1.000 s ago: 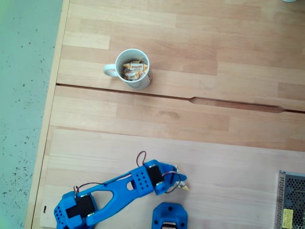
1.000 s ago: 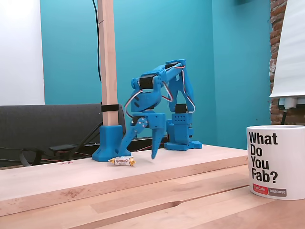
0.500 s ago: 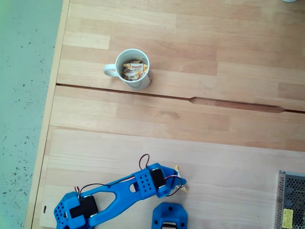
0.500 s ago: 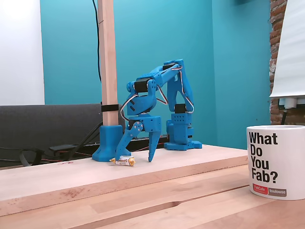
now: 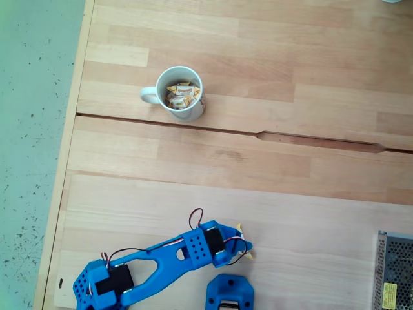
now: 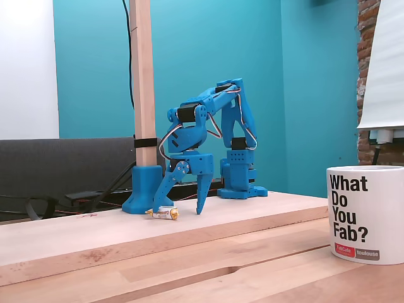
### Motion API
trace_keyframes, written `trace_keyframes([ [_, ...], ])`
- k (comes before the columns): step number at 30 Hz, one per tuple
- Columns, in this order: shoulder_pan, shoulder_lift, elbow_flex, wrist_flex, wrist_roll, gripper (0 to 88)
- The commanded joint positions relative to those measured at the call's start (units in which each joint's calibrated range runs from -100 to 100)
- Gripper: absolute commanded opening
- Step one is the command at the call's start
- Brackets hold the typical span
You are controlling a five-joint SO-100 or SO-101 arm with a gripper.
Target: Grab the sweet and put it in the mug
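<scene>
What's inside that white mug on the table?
Looking down from above, the mug holds several wrapped sweets with white middles and yellow-orange ends. They are piled up, so the exact count and the mug's bottom stay hidden. From the side, its wall hides the contents.

In a fixed view, the sweet (image 6: 164, 214) lies between the spread end effector (image 6: 177, 211) fingers, the mug (image 6: 367, 214) well apart.

One fixed view looks straight down from high above the wooden table (image 5: 258, 155). The other sits low at table level, close beside the mug (image 6: 366, 214) (lower right of frame), facing the blue arm (image 6: 208, 139). Both share mug (image 5: 181, 93) and arm (image 5: 161, 258).
</scene>
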Motion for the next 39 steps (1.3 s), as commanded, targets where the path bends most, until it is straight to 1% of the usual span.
trace_keyframes([
  [1,0.56,0.17,-0.81,0.28,-0.39,37.7],
  [5,0.56,0.09,-0.72,0.28,-0.59,30.3],
  [9,0.56,0.0,-0.72,0.28,-0.63,26.2],
  [24,0.56,0.0,-0.72,0.36,-0.34,24.1],
  [27,0.56,-0.17,-0.72,0.36,-0.44,19.8],
  [32,0.56,-0.43,-0.72,0.36,-0.63,8.4],
  [36,0.56,-0.6,-0.72,0.36,-0.63,0.8],
  [39,0.56,-0.78,-0.72,0.36,-0.63,0.0],
])
